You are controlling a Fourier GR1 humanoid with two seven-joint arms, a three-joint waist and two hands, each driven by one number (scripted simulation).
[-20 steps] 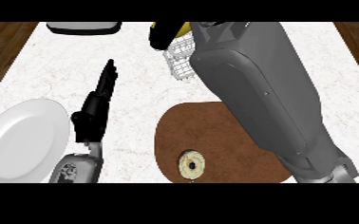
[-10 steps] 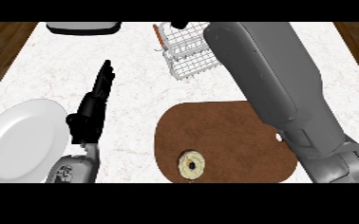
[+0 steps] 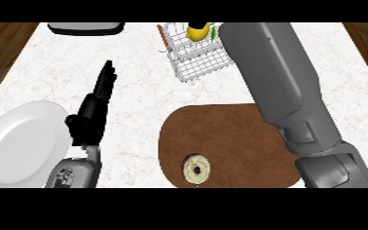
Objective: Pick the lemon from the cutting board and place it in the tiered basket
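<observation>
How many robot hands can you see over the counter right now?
2. The left robot hand rests open, fingers pointing up, beside the white plate. The right forearm crosses the view, and just the dark tip of its hand is visible at the top edge, above the lemon.

the right forearm [image 3: 287, 92] is swung to the right and drawn back, so the tiered basket [image 3: 201, 61] is uncovered, and the lemon [image 3: 198, 30] is now seen lying in it.

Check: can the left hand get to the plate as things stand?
Probably yes. The left hand rests open with fingers straight, right beside the white plate at the counter's left edge, and nothing lies between them.
</observation>
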